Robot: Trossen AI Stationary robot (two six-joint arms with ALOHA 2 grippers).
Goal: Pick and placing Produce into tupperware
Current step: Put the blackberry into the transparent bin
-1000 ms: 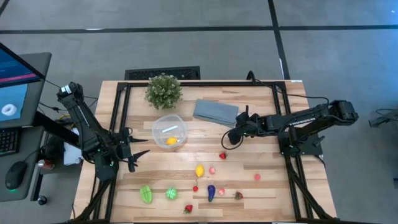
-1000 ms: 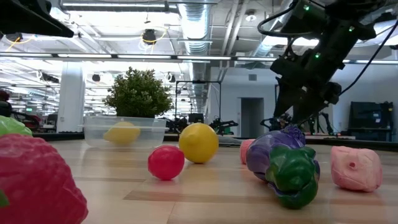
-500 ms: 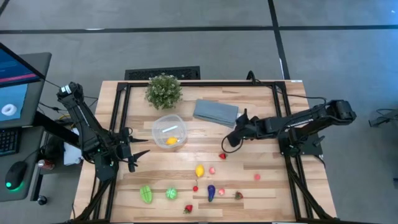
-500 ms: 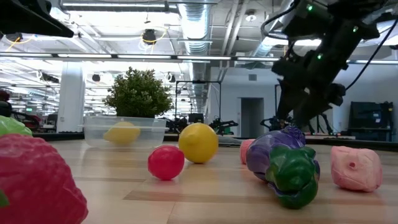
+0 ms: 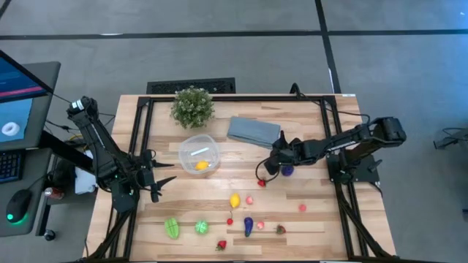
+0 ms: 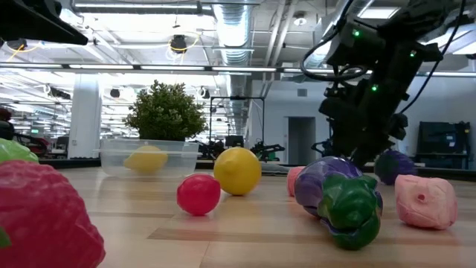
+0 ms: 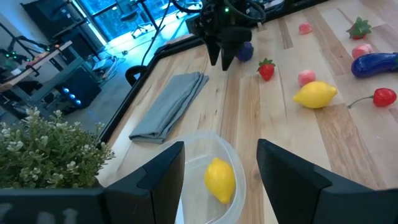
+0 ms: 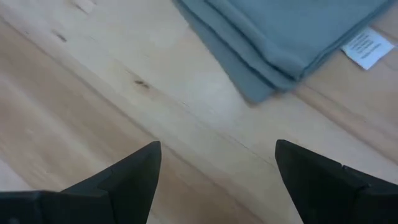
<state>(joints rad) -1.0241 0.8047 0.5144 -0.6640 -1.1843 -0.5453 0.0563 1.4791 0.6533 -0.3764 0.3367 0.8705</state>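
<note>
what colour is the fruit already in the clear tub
Yellow: the fruit in the tub, best seen in the left wrist view.

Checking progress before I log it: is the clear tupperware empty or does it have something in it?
Not empty: the tupperware holds one yellow fruit; the left wrist view shows it inside too.

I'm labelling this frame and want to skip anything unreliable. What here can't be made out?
- Container contents: the high view shows one yellow fruit plus a pale streak; whether that is glare or an item is unclear.
- Small pieces near the table's front edge, such as the red one: too small in the high view to name.
- Right end effector: the right wrist view shows only bare wood and the folded cloth, not the strawberry.
- Low view: the big red fruit is cut off by the picture's edge.
</note>
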